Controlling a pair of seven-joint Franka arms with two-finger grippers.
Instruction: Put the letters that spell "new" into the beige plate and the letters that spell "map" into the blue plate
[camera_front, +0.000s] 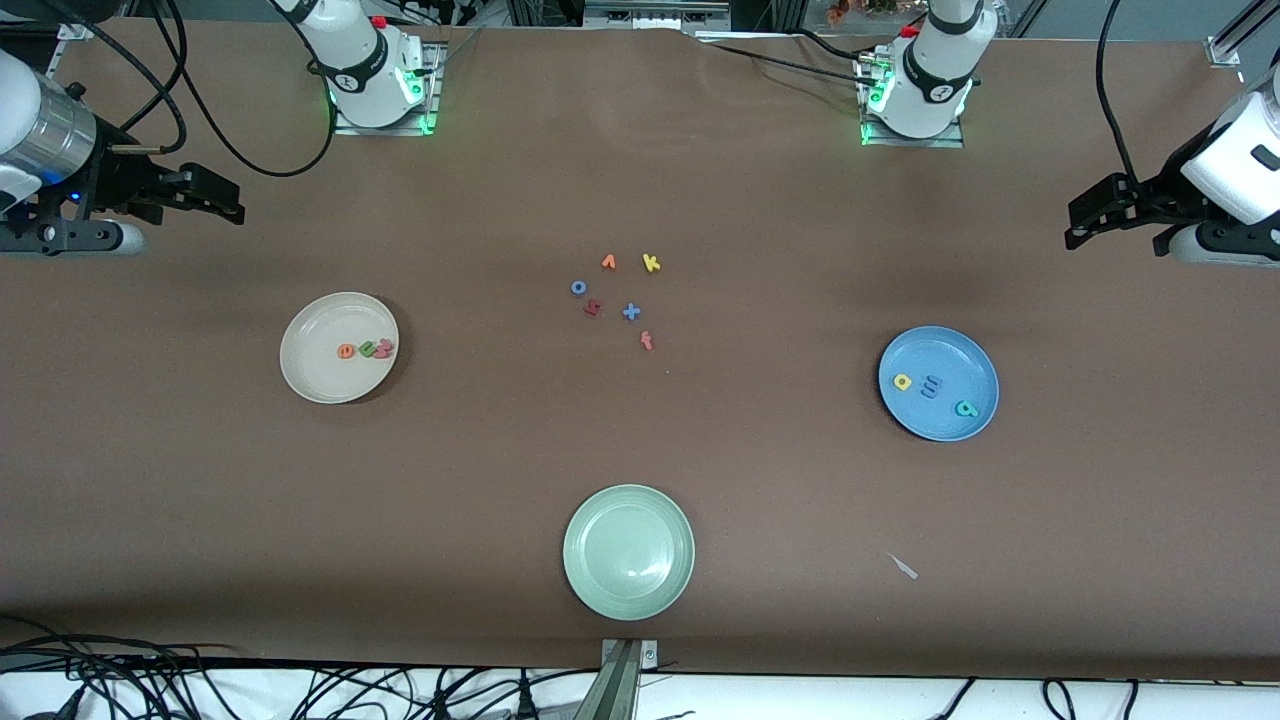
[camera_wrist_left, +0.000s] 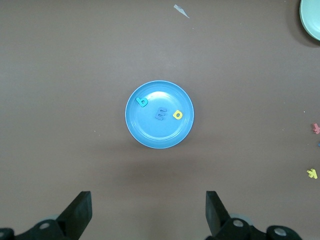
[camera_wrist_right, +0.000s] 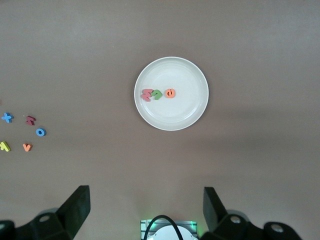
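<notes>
in the front view the beige plate (camera_front: 339, 348) at the right arm's end of the worktop (camera_front: 640, 450) holds the orange e (camera_front: 346, 351), green n (camera_front: 368, 349) and pinkish-red w (camera_front: 384, 347), the blue plate (camera_front: 938, 383) at the left arm's end holds the yellow a (camera_front: 903, 382), blue m (camera_front: 931, 386) and teal p (camera_front: 966, 408), and the pale green plate (camera_front: 628, 552) lies nearest the camera. in the left wrist view the left gripper (camera_wrist_left: 149, 212) hangs over bare worktop beside the blue plate, jaws spread and holding nothing. in the right wrist view the right gripper (camera_wrist_right: 145, 210) hangs likewise beside the beige plate, jaws spread, with the blue o (camera_wrist_right: 40, 132) and orange v (camera_wrist_right: 27, 147) loose on the worktop.
</notes>
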